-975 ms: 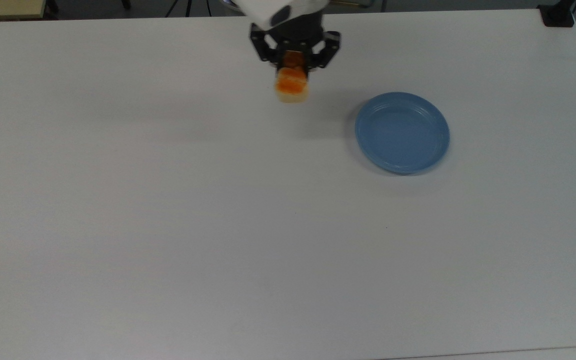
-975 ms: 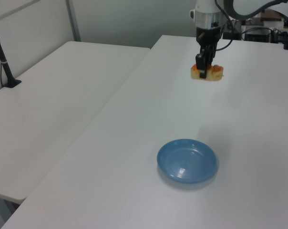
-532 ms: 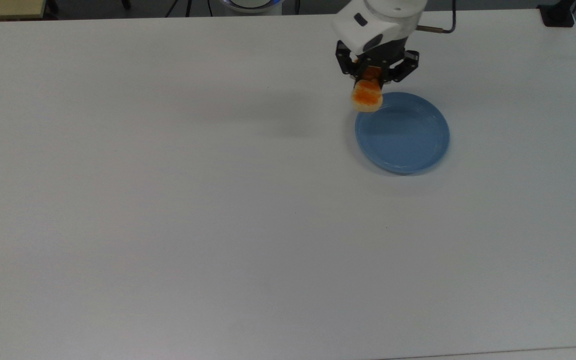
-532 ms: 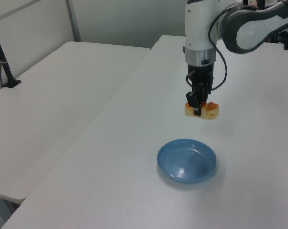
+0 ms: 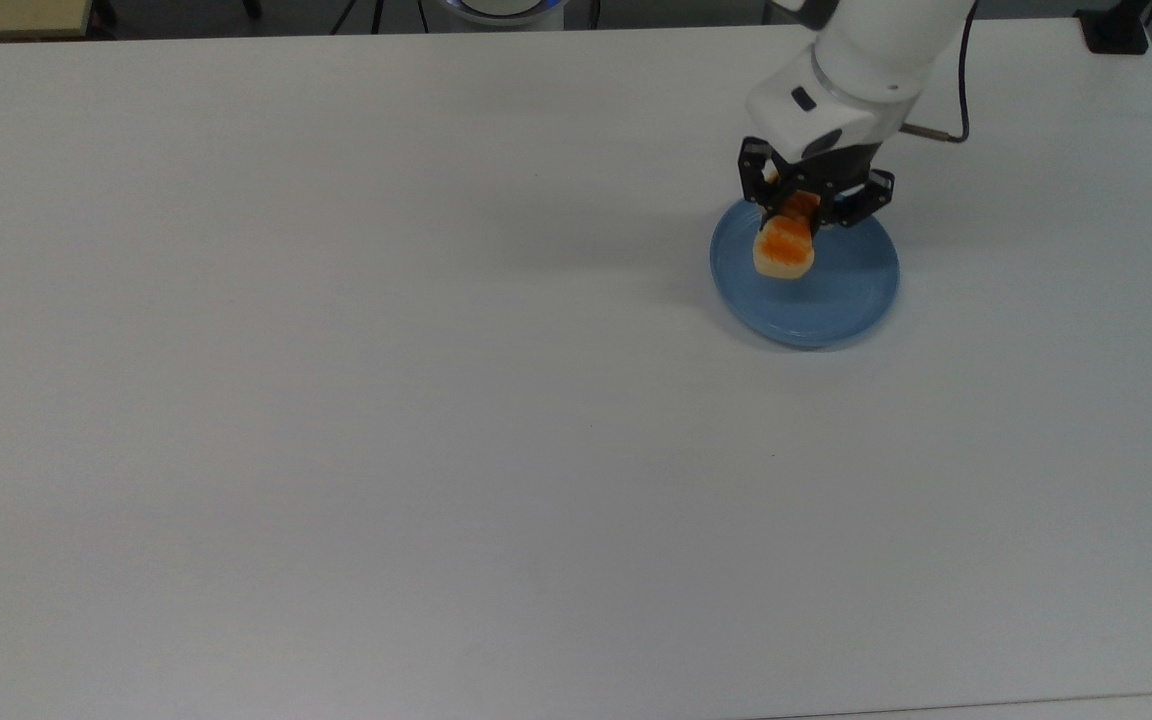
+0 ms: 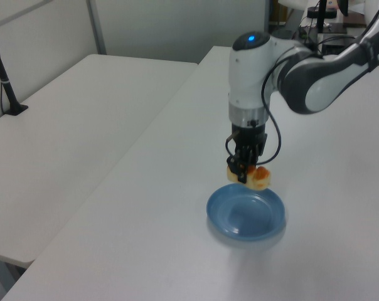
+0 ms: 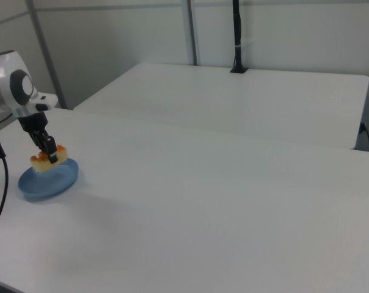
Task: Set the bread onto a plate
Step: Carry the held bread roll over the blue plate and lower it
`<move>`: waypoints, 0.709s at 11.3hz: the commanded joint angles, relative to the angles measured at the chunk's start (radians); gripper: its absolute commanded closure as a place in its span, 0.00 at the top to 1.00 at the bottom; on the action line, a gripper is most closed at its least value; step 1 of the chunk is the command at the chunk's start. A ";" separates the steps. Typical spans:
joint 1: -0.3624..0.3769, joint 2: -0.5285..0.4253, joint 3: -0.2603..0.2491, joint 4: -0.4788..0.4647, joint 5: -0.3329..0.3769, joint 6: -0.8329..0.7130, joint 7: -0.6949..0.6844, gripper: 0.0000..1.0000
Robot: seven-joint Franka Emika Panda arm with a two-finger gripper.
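Loaf held above the plate, ready for lowering.
From the top view's left we see the bare white table (image 5: 336, 400), then the small oblong orange-glazed bread (image 5: 784, 250) clamped crosswise in the black two-finger gripper (image 5: 796, 213), hanging over the round blue plate (image 5: 836, 310); we read no lettering.

Looks like a lab or test room, not a home. 2 plain white tables (image 6: 83, 125) pushed side by side, bare tops, pale partition walls (image 7: 142, 36) with metal uprights behind. Black pole (image 7: 236, 36) clamped at the far table's edge in the right view, another clamp (image 5: 1116, 30) at the corner in the top view. White robot arm (image 6: 252, 81) with trailing black cable (image 5: 961, 90), and equipment with wiring (image 6: 321, 12) crowded at the back of the left view.
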State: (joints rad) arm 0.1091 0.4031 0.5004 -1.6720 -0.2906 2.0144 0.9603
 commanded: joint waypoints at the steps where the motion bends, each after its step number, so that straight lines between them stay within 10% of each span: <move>1: 0.052 0.068 -0.016 0.035 -0.064 0.041 0.092 0.41; 6: 0.081 0.109 -0.016 0.035 -0.088 0.069 0.143 0.45; 8: 0.081 0.109 -0.016 0.035 -0.093 0.069 0.143 0.77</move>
State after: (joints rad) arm 0.1722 0.5049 0.4987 -1.6542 -0.3612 2.0698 1.0769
